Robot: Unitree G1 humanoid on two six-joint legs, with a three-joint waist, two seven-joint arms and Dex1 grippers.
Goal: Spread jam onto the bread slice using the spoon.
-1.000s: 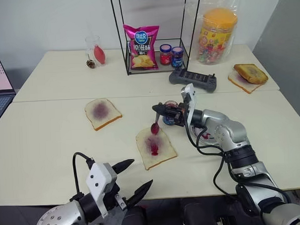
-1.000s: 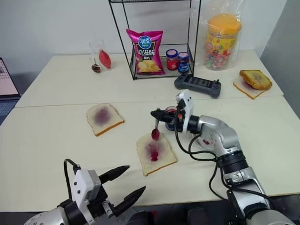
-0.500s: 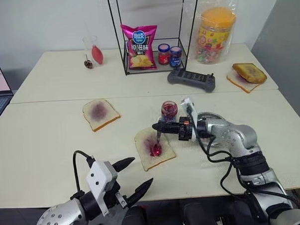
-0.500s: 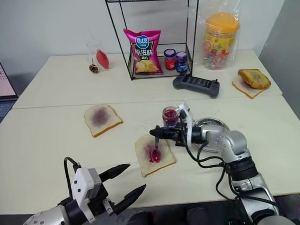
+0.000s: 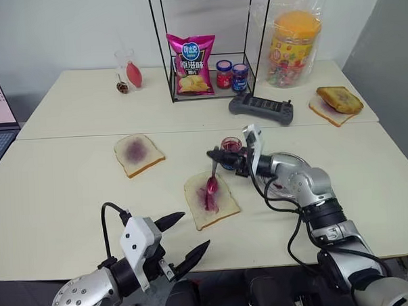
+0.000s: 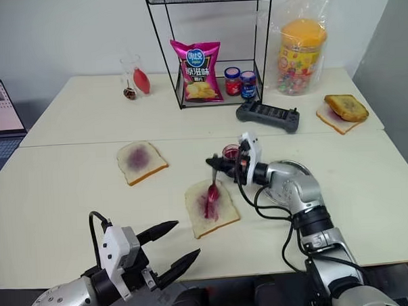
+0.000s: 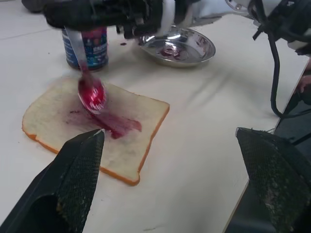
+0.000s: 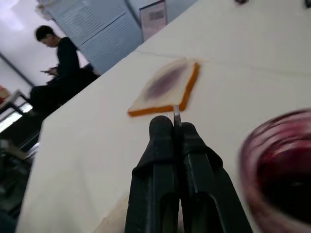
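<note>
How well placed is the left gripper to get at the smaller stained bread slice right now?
Probably yes: the left gripper is open and holds nothing, and bare table lies between it and the smaller slice.

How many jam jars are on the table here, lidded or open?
3: two lidded jars inside the wire rack beside the chip bag, and one open jar behind the right gripper. None seems hidden.

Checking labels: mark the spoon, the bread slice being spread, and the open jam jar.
spoon (image 7: 91, 93), left wrist view, jam-coated bowl.
bread slice (image 5: 223, 205), left eye view, bare crumb.
jam jar (image 7: 95, 47), left wrist view, blue label.
</note>
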